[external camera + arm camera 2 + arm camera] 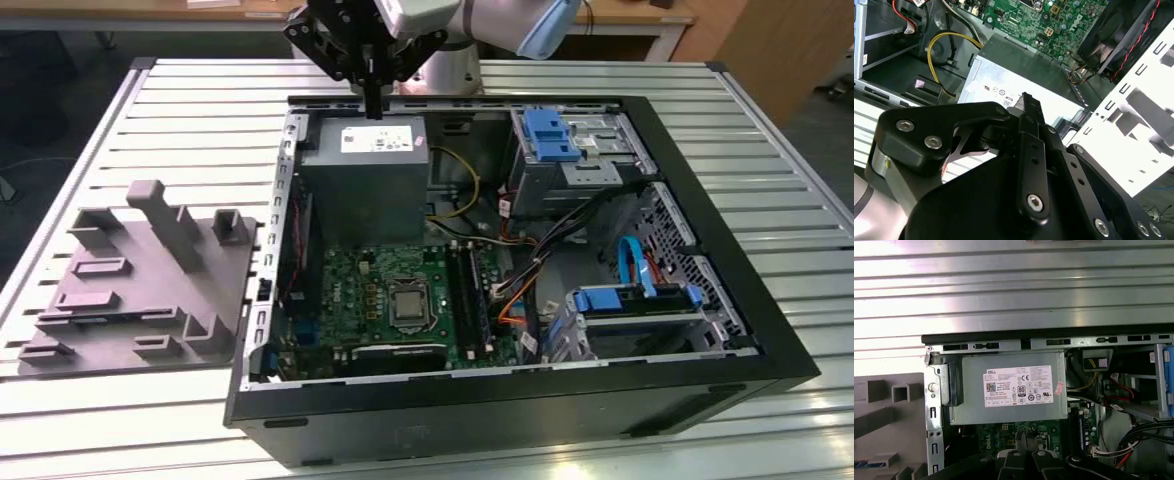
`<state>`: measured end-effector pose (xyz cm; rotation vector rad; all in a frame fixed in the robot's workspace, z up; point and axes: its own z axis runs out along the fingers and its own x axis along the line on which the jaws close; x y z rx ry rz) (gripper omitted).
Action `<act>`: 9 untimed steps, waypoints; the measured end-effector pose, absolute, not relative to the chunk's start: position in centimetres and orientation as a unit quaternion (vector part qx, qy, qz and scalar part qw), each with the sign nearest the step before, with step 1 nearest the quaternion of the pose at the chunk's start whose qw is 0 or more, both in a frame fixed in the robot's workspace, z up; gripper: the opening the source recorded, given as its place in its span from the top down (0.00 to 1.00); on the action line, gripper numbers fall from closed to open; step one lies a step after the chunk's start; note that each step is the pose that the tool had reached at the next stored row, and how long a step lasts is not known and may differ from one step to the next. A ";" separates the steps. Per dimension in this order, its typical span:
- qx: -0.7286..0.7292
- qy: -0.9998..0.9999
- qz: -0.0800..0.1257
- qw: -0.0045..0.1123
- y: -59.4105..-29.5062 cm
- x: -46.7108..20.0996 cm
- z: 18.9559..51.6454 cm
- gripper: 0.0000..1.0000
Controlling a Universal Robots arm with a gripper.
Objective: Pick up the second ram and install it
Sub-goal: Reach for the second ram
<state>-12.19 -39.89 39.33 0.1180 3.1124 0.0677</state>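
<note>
Exterior view has my black gripper (372,108), jaws pressed together, hanging over the boxy grey metal power supply (363,180) in the open case (534,405). The second ram (114,316), a thin blue strip, lies well apart from my jaws, on its edge in the grey moulded fixture (214,290) on the ribbed metal table (747,90).

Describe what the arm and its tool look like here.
The arm is a light grey, rounded tube with a pale blue cap at one joint. The tool is matte black, built from flat hinged link bars that taper to a narrow tip. The second wrist view shows silver bolt heads at its pivots.
</note>
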 end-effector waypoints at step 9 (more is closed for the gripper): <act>0.038 0.999 0.022 0.013 -39.9 -13.0 39.3 0.90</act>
